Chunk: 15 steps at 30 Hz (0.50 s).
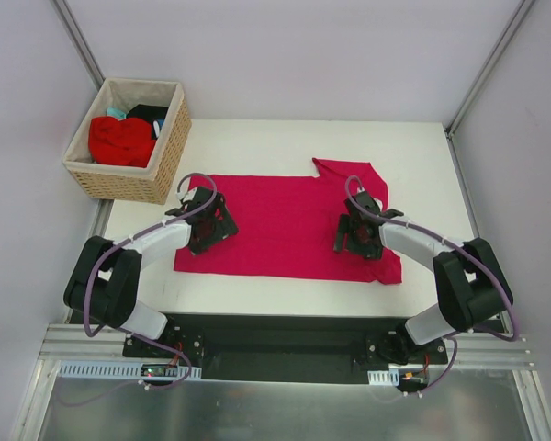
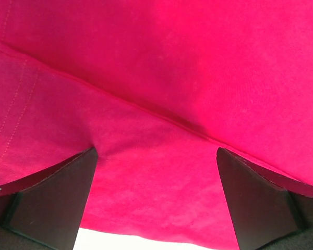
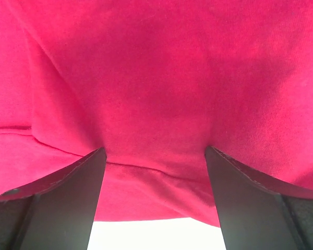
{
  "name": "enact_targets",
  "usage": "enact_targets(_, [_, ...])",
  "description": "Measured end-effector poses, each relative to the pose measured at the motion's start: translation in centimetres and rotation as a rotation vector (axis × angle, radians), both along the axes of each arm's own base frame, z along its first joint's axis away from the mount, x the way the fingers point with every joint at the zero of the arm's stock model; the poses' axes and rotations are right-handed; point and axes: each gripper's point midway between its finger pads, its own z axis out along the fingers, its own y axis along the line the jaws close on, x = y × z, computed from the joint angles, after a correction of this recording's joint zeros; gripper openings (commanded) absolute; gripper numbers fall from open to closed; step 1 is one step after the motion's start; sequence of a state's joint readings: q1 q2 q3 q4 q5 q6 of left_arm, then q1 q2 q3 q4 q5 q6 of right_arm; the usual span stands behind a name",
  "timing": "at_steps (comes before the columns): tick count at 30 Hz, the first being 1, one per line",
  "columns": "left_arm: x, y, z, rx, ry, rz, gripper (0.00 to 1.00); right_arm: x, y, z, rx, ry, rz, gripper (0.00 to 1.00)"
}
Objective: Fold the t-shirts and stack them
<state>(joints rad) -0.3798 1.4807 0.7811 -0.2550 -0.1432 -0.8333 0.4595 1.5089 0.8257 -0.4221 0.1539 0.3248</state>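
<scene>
Cloth filled both wrist views: a soft, matte knit in deep crimson-pink, faintly fuzzy, with a raised folded edge running on a slant across the left wrist view and a row of stitching beside it. This was the large t-shirt point(image 1: 294, 225), lying flat in the middle of the table point(image 1: 257, 138) as a rough rectangle, its long side running left to right, with one short sleeve point(image 1: 349, 170) sticking out at the far right corner.

The left gripper point(image 1: 209, 223) sat over the shirt's left end and the right gripper point(image 1: 356, 234) over its right end. Each pair of dark, wedge-shaped fingers point(image 2: 57, 192) stood wide apart, tips down against the cloth with nothing pinched between them; the right fingers point(image 3: 250, 203) were spread almost as widely.

At the table's far left corner stood a woven wicker basket point(image 1: 119, 184), rectangular and straw-coloured. Crumpled inside it were a brighter red shirt point(image 1: 119, 140), a black one point(image 1: 151, 114) and a scrap of teal point(image 1: 117, 112).

The tabletop was smooth and white. Pale, plain wall panels point(image 1: 303, 55) closed it in on three sides, joined by thin metal posts. The arm bases were bolted to a black plate point(image 1: 285, 349) at the near edge, with purple cables looping along each arm.
</scene>
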Motion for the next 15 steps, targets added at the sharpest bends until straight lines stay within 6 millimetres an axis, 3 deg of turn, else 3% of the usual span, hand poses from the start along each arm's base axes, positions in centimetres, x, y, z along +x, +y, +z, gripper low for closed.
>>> enact_targets(10, [0.01, 0.07, -0.06, -0.018, -0.063, 0.03, 0.99, 0.01, -0.27, -0.22, -0.002, -0.035, -0.028, 0.81])
enact_targets(15, [-0.65, -0.32, -0.06, -0.02, -0.114, 0.025, 0.99, -0.91, -0.77, -0.23, -0.001, -0.056, -0.058, 0.81])
